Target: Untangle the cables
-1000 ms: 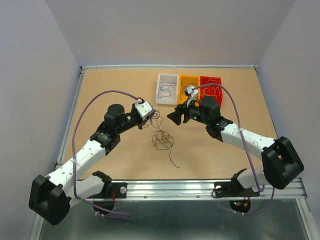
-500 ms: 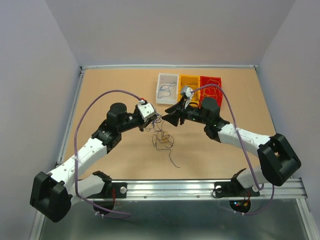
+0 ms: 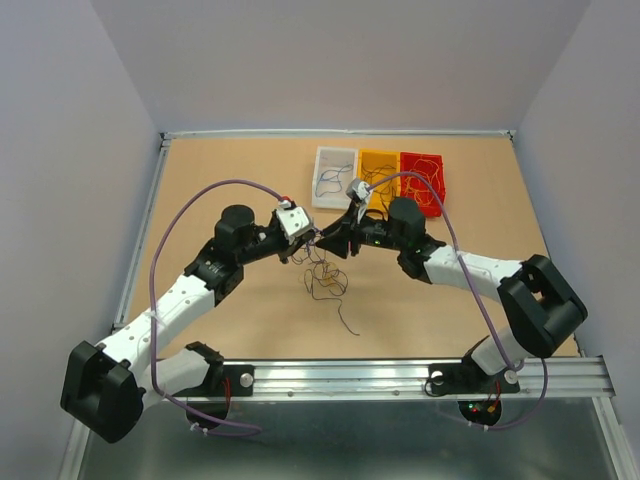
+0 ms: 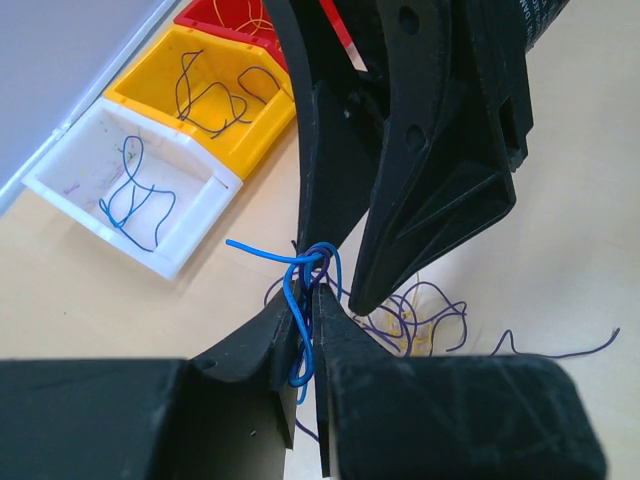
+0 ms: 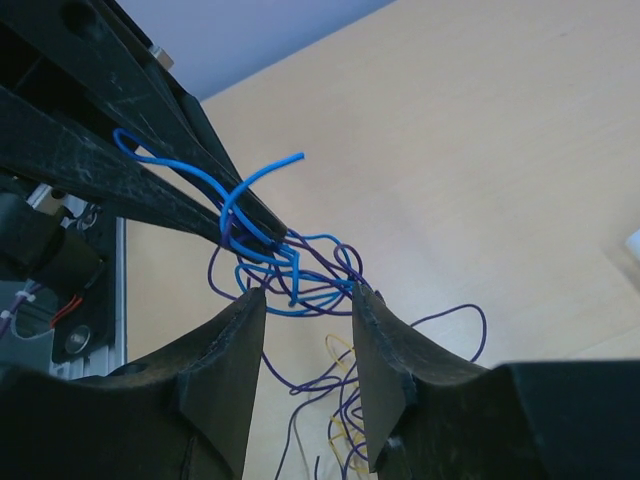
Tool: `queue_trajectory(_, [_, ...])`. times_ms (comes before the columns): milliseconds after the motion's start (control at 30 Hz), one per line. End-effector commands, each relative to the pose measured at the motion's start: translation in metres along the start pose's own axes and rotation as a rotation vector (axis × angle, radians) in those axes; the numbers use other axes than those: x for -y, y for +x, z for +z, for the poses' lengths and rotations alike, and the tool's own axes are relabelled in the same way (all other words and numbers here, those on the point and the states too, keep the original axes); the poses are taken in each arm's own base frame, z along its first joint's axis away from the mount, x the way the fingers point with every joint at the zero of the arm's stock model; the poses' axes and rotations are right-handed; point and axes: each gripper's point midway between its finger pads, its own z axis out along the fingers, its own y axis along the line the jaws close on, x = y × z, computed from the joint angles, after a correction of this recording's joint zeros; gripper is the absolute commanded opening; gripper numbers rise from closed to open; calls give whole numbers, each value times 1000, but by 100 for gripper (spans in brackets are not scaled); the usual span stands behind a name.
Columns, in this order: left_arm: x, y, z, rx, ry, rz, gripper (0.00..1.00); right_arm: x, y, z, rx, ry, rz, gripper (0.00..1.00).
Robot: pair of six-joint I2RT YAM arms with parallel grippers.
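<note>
Left end effector [image 3: 316, 238], tan table [image 3: 220, 170], pale walls [image 3: 330, 60]

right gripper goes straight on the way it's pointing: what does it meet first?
Probably the blue cable loops pinched in the left gripper, just ahead of the right gripper. The left gripper sits right behind them; depth unclear.

Left gripper [image 4: 308, 300] has its jaws pinched on a looped blue cable [image 4: 292, 296], one free end poking left. Right gripper [image 4: 335, 275] reaches in from above, its black fingers apart, tips at the same loop. Behind on the table [image 4: 560, 200] lies a tangle of purple and yellow cables [image 4: 420, 320]; at upper left is a row of bins: white bin [image 4: 205, 225] with a blue strand, yellow bin [image 4: 265, 140] with dark strands, red bin [image 4: 225, 30] with yellow ones.
</note>
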Motion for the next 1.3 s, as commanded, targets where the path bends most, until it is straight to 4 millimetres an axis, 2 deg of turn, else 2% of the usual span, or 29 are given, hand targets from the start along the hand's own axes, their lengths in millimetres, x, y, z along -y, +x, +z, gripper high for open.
queue_trajectory(0, [-7,-26,1,56,4,40,19,-15,-44,13,98,-61,-82,45])
queue_trajectory(200, [-6,-24,3,46,15,33,19,-18,-47,13,111,-54,-86,43])
queue_trajectory(333, [-4,-25,3,47,28,35,19,-13,-48,15,118,-29,-82,21])
queue_trajectory(367, [-4,-26,2,50,28,37,19,-13,-48,15,118,-29,-82,21])
queue_trajectory(433, [-4,-29,0,58,24,44,19,-10,-49,14,122,-9,-82,10])
queue_trajectory(467, [-3,-28,-1,58,24,46,22,-9,-49,13,127,2,-82,3])
queue_trajectory(500, [-4,-31,-2,66,19,51,24,-9,-51,12,132,6,-84,1])
queue_trajectory(633, [-16,-30,-5,63,-62,45,41,-10,-53,6,145,28,-90,1])
queue_trajectory(667, [-20,-30,-5,63,-83,42,48,-10,-55,4,151,36,-90,1])
queue_trajectory(767, [-35,-32,-10,71,-176,29,58,-11,-57,2,158,40,-87,0])
queue_trajectory(900, [-48,-37,-19,102,-246,21,62,-9,-62,-3,184,77,-76,1])
queue_trajectory(1133, [-50,-31,-15,84,-243,16,62,-5,-70,-12,224,133,-60,1])
queue_trajectory(1267, [-43,-27,-13,82,-196,42,62,-6,-74,-20,260,154,-56,1])
